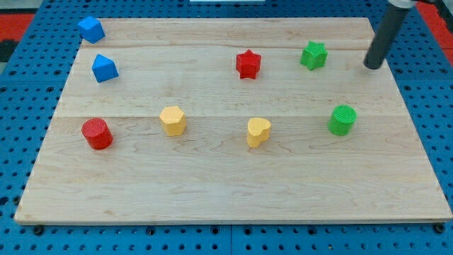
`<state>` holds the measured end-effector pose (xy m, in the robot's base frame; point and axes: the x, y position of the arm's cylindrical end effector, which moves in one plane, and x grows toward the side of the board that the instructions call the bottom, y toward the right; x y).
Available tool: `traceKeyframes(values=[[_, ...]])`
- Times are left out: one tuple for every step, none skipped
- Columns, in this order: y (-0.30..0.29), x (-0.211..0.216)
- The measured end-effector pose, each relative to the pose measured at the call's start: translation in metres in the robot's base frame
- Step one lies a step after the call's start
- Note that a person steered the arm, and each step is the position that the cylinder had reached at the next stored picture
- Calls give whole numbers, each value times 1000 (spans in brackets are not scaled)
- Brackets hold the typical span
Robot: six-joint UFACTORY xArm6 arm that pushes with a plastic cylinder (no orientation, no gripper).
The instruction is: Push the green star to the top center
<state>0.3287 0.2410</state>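
Observation:
The green star (313,55) lies near the view's top right on the wooden board (233,177). My tip (371,67) is to the star's right, apart from it by a clear gap and at about the same height in the view. The dark rod rises from the tip to the view's top right corner. A red star (248,64) lies to the left of the green star, nearer the top centre.
A green cylinder (342,120) lies below the green star. A yellow heart (258,132) and a yellow hexagon block (173,120) lie mid-board. A red cylinder (97,134) is at the left. Two blue blocks (91,30) (104,68) are at the top left.

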Motion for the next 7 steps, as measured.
traceKeyframes(values=[[-61,-12],[-111,-47],[-147,-78],[-145,-78],[-136,-64],[-136,-62],[-189,-58]])
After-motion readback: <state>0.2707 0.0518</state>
